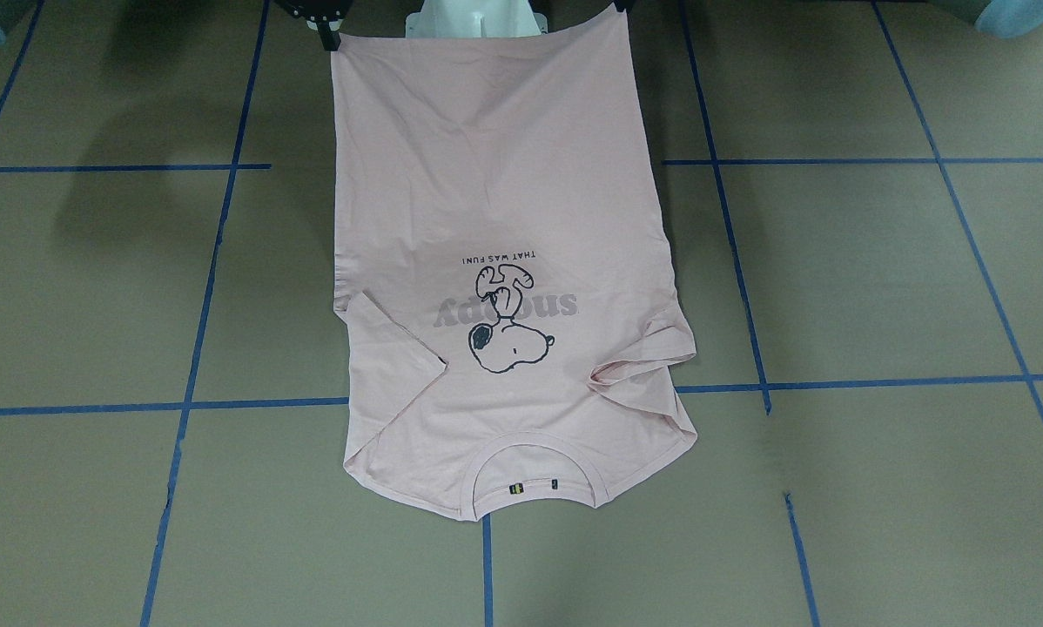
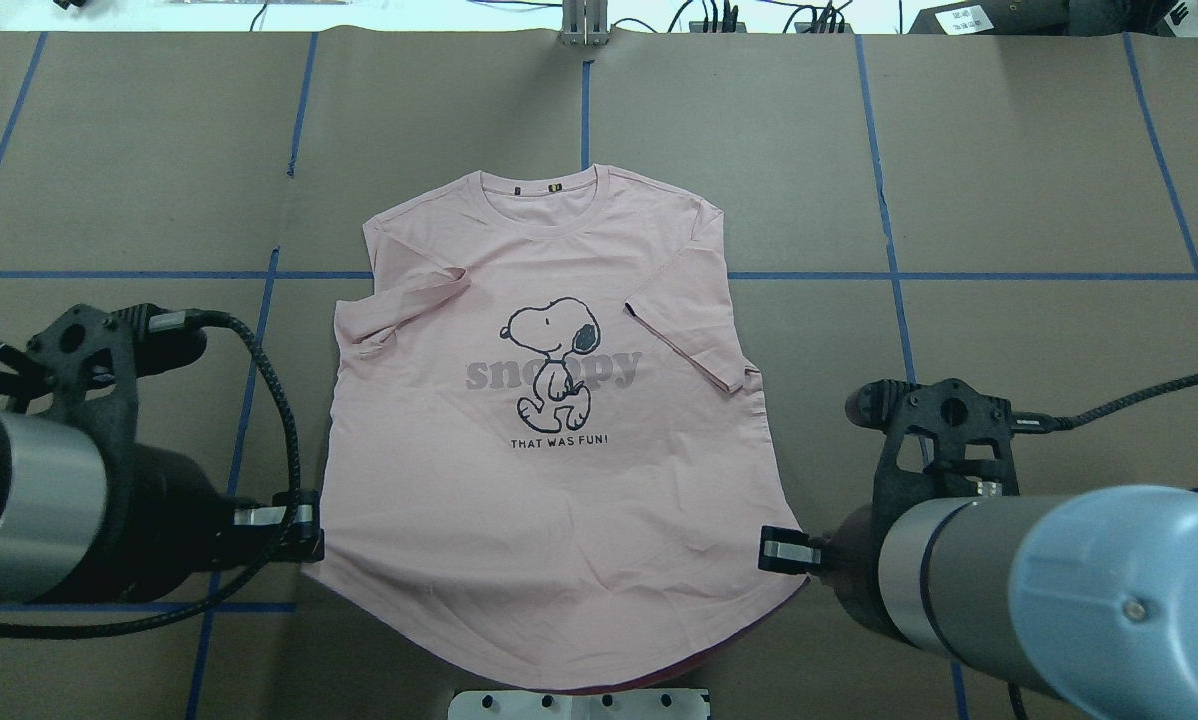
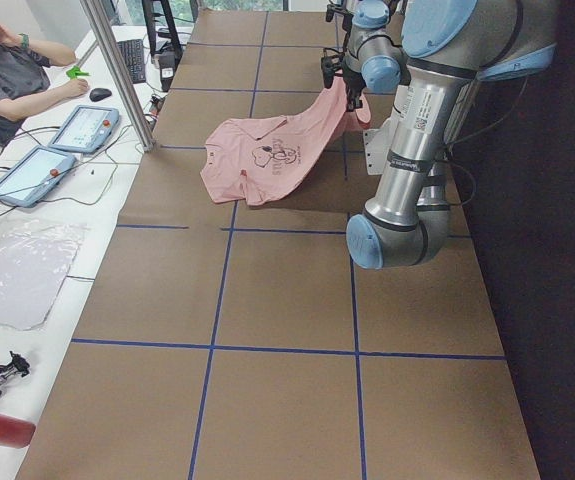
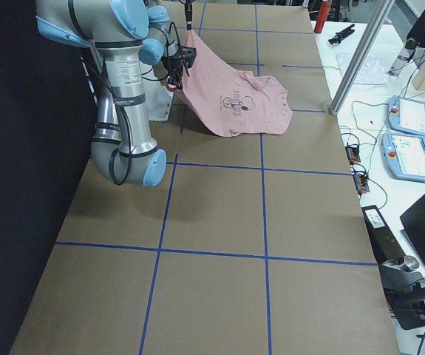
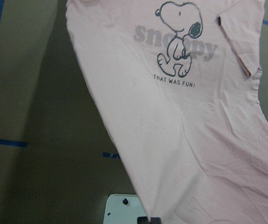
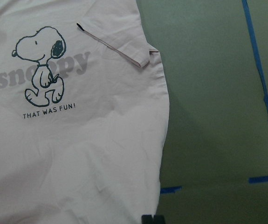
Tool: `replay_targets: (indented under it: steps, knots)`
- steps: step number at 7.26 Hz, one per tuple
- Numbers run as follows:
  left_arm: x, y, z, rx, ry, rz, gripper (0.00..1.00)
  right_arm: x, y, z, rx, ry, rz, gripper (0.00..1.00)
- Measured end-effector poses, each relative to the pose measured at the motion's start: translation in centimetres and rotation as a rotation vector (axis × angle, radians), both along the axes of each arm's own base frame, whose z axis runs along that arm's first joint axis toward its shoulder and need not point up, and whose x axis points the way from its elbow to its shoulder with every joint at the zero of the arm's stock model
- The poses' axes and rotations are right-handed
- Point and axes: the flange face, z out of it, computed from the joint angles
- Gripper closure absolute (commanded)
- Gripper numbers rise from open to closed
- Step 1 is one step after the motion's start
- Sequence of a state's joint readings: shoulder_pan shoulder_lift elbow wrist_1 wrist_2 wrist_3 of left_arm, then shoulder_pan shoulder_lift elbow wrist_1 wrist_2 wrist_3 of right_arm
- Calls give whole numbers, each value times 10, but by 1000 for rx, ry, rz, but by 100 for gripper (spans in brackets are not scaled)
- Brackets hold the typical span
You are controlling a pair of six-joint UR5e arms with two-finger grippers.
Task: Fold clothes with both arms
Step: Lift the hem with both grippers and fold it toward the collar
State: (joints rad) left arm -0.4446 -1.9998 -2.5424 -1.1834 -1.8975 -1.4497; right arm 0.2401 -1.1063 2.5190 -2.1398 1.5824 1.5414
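The light pink Snoopy T-shirt lies print up, both sleeves folded in over the chest. Its collar end rests on the table; its hem end is lifted toward the robot, as the side views show. My left gripper is shut on the hem's left corner. My right gripper is shut on the hem's right corner. In the front-facing view the shirt hangs between the right gripper and the left gripper. Each wrist view looks down the stretched cloth.
The white pedestal base stands just under the lifted hem. Brown table covering with blue tape lines surrounds the shirt. An operator, tablets and a metal post are at the far table edge.
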Motion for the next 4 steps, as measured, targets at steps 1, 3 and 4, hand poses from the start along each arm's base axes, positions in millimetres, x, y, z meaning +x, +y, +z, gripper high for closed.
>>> replay_targets:
  steps: [1,3,4]
  knots:
    - [16,-35,9,46,-57,-16,100,-16,-31,0,43,27,11,100]
    - [37,-115,37,113,-145,-61,100,-49,-114,21,70,47,63,100]
    - [42,-156,56,139,-178,-83,100,-59,-158,36,75,55,91,100]
